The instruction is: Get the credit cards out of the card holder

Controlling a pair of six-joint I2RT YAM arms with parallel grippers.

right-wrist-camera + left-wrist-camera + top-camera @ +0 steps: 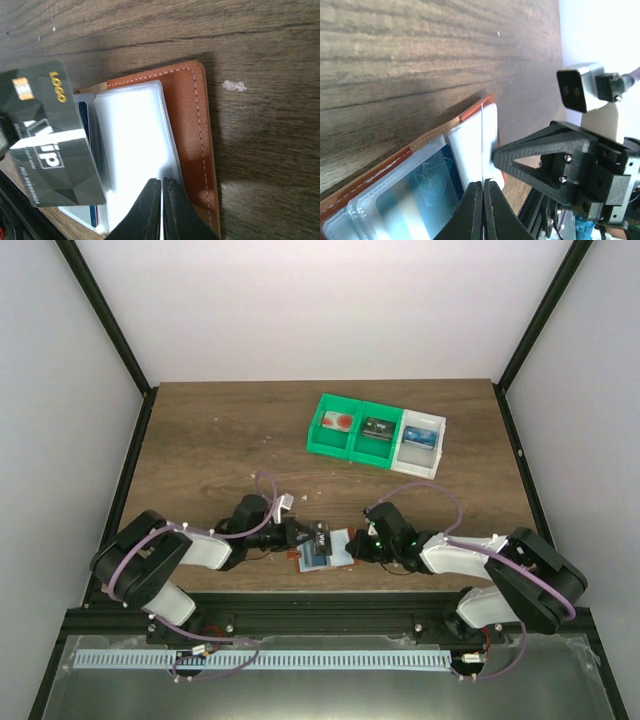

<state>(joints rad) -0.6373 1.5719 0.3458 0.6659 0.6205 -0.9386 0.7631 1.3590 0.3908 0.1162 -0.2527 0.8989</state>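
The wooden counter point(200, 440) carries three bins in a row at its far right: two green bins point(331, 448) and one white bin point(416, 466). Each has one card in it: a white card with a red round mark point(338, 422), a dark card point(377, 428) and a pale blue card point(422, 435). Any print on them is too small to read.

Both arms meet at the near edge, over the one card holder point(192, 125). It lies open and flat on the counter, its reddish-brown leather with pale stitching underneath and its pale pockets facing up.

The right hand point(161, 200) is closed to a thin slit, nipping the white pocket leaf of the card holder. The left hand point(483, 200) is pinched tight on a black card point(55, 145), which its own camera sees edge-on.

The black card sits over the left half of the holder. I cannot tell whether any edge of it is inside a pocket. It bears "LOGO" in gold beside a gold chip, and "VIP" in large white letters. A line of small digits below is not legible.

A blue card point(420, 185) sits in a clear pocket of the holder. That makes five cards in all.
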